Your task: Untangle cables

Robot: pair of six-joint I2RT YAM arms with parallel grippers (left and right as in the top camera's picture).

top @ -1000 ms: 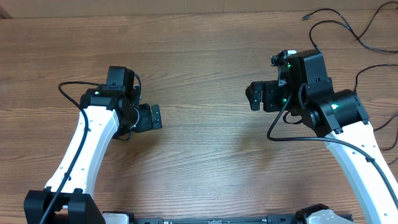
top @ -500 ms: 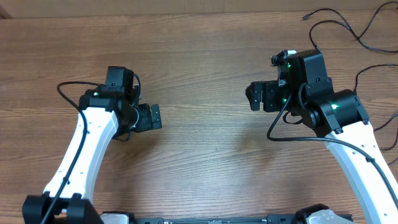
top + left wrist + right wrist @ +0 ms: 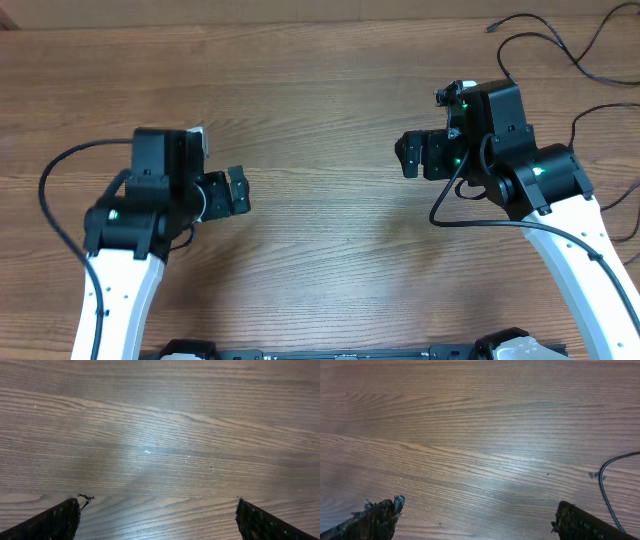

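A bare brown wood-grain table (image 3: pixel 320 80) is filling every view. The thin black flexible cables (image 3: pixel 556 41) are lying loose at the table's one o'clock corner, looping in from the edge, with one small plug end pointing toward eight o'clock. More thin black strands are trailing along the edge toward three o'clock.

The left gripper (image 3: pixel 240 190), black and two-fingered on its white arm, is sitting at about nine o'clock from the table's middle. Since a moment ago its arm has been swinging. The wrist block is now turning over the forearm and the fingers are drawing slightly back toward nine o'clock. Its jaws are standing spread wide with nothing between them. The left wrist view is showing only bare wood under the left gripper (image 3: pixel 157 517).

The right gripper (image 3: pixel 403 155) is holding its place at about two o'clock, and its jaws are likewise gaping and carrying nothing. In its wrist view one black cord (image 3: pixel 601 482) is curving in at three o'clock, outside the fingers.

Judging from this, no cable is being gripped. The left arm's shift is taking it no nearer the cords, so the right arm is looking better placed to reach them.
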